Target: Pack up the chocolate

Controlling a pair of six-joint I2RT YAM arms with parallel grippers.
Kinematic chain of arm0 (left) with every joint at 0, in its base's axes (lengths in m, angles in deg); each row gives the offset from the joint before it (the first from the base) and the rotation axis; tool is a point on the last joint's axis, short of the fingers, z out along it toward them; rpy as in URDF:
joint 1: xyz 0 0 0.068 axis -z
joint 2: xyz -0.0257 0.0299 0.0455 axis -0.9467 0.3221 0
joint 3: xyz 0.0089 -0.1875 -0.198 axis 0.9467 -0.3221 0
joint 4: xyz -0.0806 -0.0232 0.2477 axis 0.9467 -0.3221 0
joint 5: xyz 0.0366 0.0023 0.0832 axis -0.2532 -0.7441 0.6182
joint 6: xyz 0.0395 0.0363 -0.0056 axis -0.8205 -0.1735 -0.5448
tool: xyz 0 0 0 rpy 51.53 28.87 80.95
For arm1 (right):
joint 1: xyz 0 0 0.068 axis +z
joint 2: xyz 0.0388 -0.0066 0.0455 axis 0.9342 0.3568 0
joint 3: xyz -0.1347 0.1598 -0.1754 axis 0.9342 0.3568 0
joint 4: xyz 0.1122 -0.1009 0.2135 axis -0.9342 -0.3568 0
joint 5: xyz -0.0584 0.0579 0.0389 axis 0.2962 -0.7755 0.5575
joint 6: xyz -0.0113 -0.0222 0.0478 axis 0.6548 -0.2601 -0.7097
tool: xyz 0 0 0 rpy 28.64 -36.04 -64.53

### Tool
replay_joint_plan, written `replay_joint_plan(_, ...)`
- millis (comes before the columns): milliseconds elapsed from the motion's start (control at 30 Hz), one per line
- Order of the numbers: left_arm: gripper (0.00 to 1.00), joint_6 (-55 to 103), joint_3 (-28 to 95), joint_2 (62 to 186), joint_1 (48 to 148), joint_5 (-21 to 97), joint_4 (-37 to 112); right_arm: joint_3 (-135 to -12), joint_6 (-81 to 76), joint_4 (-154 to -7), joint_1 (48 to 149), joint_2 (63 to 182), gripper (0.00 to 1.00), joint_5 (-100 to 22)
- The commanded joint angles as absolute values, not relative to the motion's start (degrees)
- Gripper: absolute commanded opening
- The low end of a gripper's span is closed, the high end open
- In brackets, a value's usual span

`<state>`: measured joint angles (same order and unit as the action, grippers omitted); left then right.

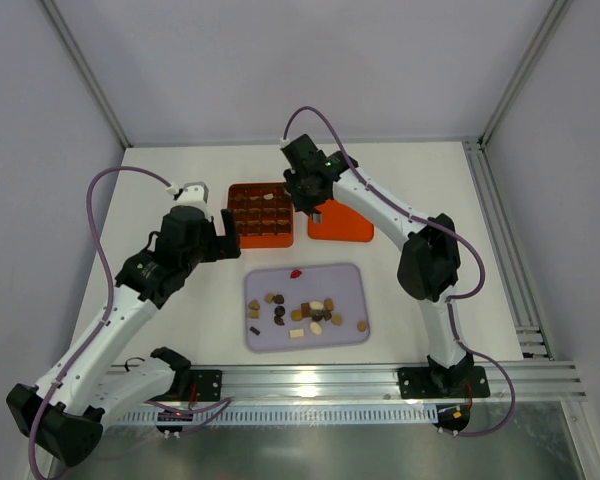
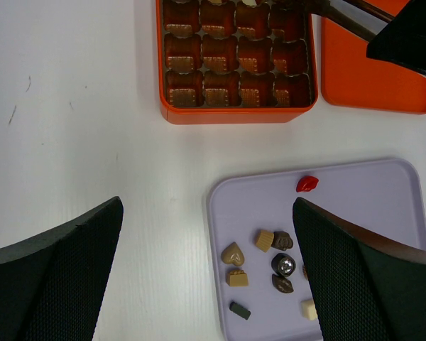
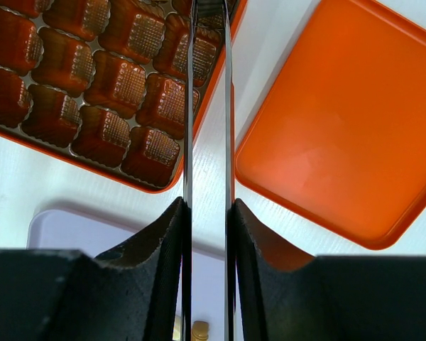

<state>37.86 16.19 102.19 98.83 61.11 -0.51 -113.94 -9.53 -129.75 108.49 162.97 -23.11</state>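
On the lilac tray point(image 2: 383, 192), the chocolate point(image 2: 233, 253) sits loose: tiny, light and smudge-prone, so it's best pinched gently across the sides. The left gripper point(image 2: 207, 213) gapes wide. The right gripper point(image 3: 208, 106) hovers by the orange box point(image 2: 234, 114), grip unclear.

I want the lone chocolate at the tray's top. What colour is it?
Red chocolate; left wrist view shows it best.

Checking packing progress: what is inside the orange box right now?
Empty brown liner cells fill the orange box's near rows. Its far right corner is covered by the right tool and its tweezers.
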Motion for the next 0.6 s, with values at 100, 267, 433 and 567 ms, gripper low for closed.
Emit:
replay_joint_plan(100, 1.00, 38.27, 15.99, 101.50, 98.54, 61.59, 0.92, -117.01, -9.48, -128.77, 108.47, 161.69, 0.34, -22.38)
replay_joint_plan(267, 1.00, 38.27, 15.90, 101.41, 98.46, 61.59, 0.92, -117.80, -9.40, -129.30, 108.47, 161.60, 0.38, -22.55)
replay_joint_plan(433, 1.00, 38.19, 15.90, 101.50, 98.46, 61.59, 0.92, -118.24, -9.31, -129.56, 108.47, 161.60, 0.38, -22.47)
replay_joint_plan(567, 1.00, 38.19, 15.99, 101.41, 98.46, 61.59, 0.92, -118.06, -9.31, -129.92, 108.56, 159.50, 0.38, -22.03)
